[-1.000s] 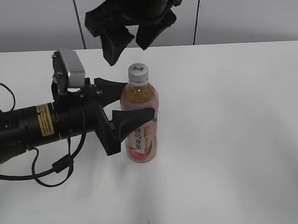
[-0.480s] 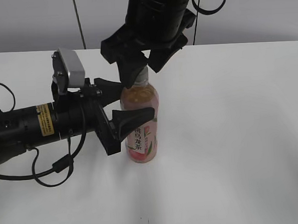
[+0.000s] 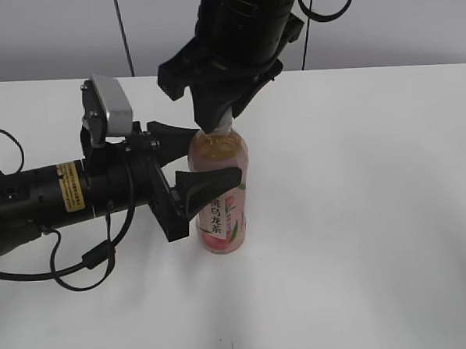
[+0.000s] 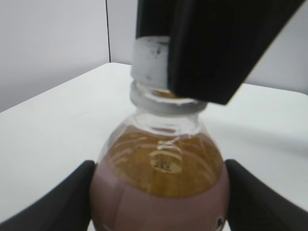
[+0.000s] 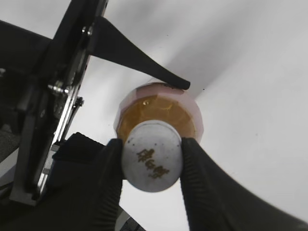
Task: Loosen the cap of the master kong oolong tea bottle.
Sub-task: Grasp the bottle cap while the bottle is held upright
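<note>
White surface [image 3: 360, 215] wide open rightward | my left hand [image 3: 197, 157] clamps bottle [image 3: 221, 198] | right hand [image 5: 151, 159] pinches cap [image 5: 152, 156]

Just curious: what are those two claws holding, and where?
The left gripper holds the bottle by its body; the right gripper pinches the cap at its sides.

You're looking at a clear, glossy plastic bottle [image 3: 221, 192] with a smooth printed label — its cap [image 5: 152, 156] is matt white plastic, faintly speckled. Both grippers' fingers [image 5: 107, 185] look like matt black plastic. The table [image 3: 376, 214] is smooth, white, dull — the left arm's camera housing [image 3: 109, 107] reads as satin silver metal.
</note>
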